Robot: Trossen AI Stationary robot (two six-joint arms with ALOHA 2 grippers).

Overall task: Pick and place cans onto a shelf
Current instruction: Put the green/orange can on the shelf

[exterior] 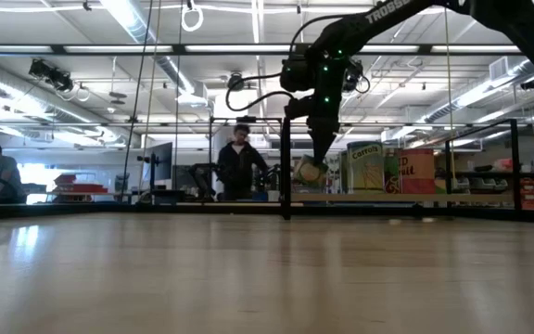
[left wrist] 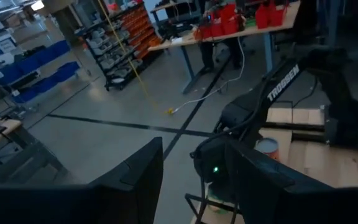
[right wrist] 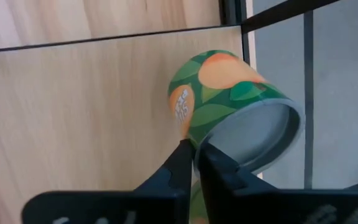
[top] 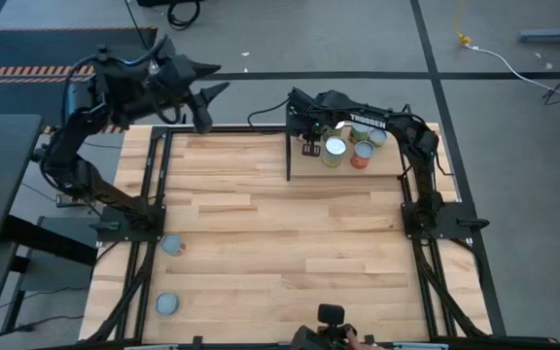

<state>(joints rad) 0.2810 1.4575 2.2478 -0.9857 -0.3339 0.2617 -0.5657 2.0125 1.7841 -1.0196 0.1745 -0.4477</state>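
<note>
Several cans (top: 350, 147) perhaps behind right hand (top: 312, 146)

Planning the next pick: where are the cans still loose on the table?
In the high view, two cans lie near the table's left edge, in front of the left arm's base, far from the shelf.

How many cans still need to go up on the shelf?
A few cans already sit on the shelf. The right gripper is at the shelf, its fingers nearly closed at a green can. Two cans wait on the table. The left gripper hangs open, off the table's far edge.
</note>
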